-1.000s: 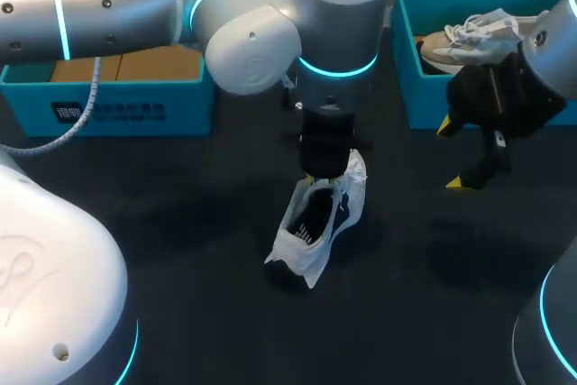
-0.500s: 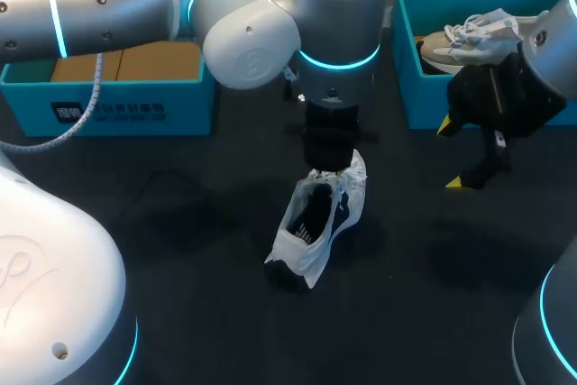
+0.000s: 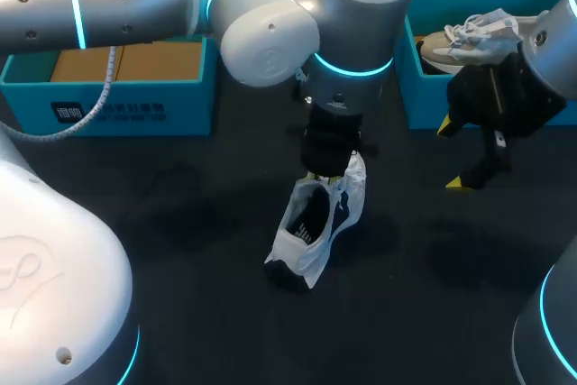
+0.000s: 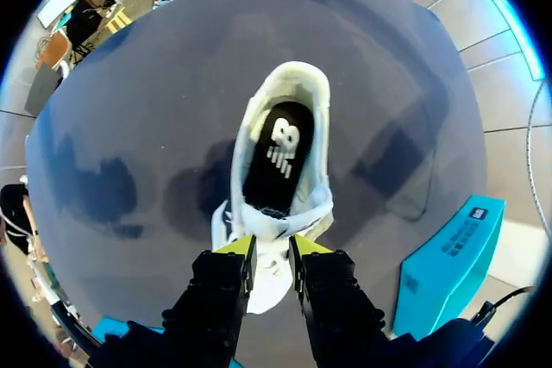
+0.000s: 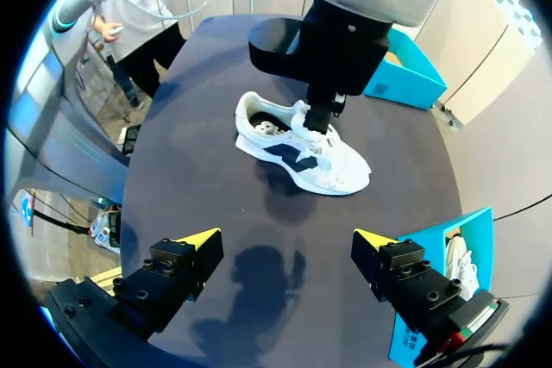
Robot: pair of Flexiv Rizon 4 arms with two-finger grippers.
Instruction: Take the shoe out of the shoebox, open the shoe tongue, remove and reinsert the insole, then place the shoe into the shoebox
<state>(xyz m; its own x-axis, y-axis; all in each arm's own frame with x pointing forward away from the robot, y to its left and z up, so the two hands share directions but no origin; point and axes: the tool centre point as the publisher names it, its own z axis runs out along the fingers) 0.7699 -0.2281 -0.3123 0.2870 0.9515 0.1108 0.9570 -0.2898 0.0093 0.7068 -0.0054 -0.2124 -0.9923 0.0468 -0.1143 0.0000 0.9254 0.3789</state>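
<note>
Left arm (image 3: 270, 33): comes in from the left past the desk's (image 3: 180, 250) middle, wrist turned straight down over the shoe (image 3: 317, 223).
Left jaws: nearly closed, yellow tips pinching the white tongue (image 4: 274, 230).
Shoe: white, resting on the dark desk between two teal shoeboxes, black insole (image 4: 278, 157) showing inside.
Right arm (image 3: 550, 51): held above the desk's right side, near the right shoebox (image 3: 424, 105), well apart from the shoe.
Right jaws: spread wide, gripping nothing.
Right shoebox: holds a second shoe (image 3: 469, 38).
</note>
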